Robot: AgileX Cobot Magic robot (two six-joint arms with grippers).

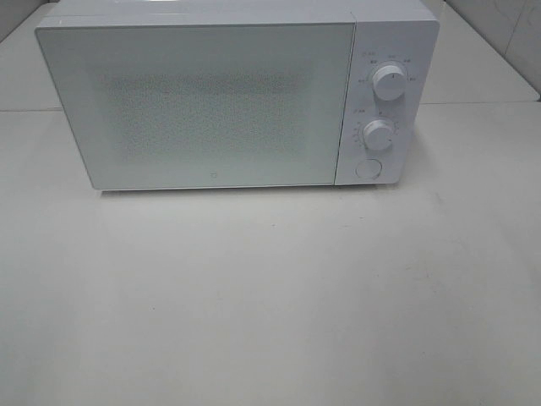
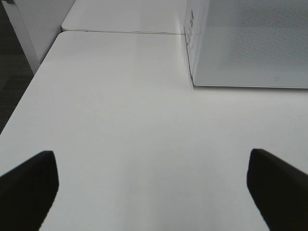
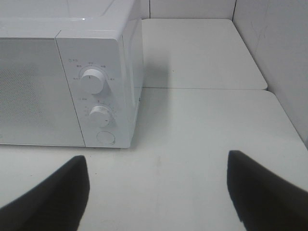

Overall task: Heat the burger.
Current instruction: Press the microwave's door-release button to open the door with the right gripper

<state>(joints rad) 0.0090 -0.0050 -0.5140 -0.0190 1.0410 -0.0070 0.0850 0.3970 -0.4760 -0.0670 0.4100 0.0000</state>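
The burger shows in none of the three views, so where it lies relative to either gripper cannot be told. No part of a bun or lettuce is visible on the table or through the oven's door.

The only thing standing on the white table (image 1: 270,304) is a white microwave (image 1: 211,34), set toward the back with its front facing the high camera. Its door (image 1: 203,106) is shut. The door's pale panel has a fine dotted screen that hides whatever is behind it. On the control strip at the microwave's right end are an upper knob (image 1: 389,82), a lower knob (image 1: 379,135) and, under them, a round button (image 1: 368,167).

The left gripper (image 2: 150,163) hangs over bare tabletop in front of the microwave's left end, well apart from it. Its two dark fingers (image 2: 29,187) are spread wide and only table surface lies between them. Ahead of it are the door's lower corner and the microwave's side wall.

The right gripper (image 3: 156,161) hangs over the table in front of the control strip, also clear of the microwave. Its fingers (image 3: 260,192) are held well apart and grip nothing. Both knobs and the round button lie ahead of it.
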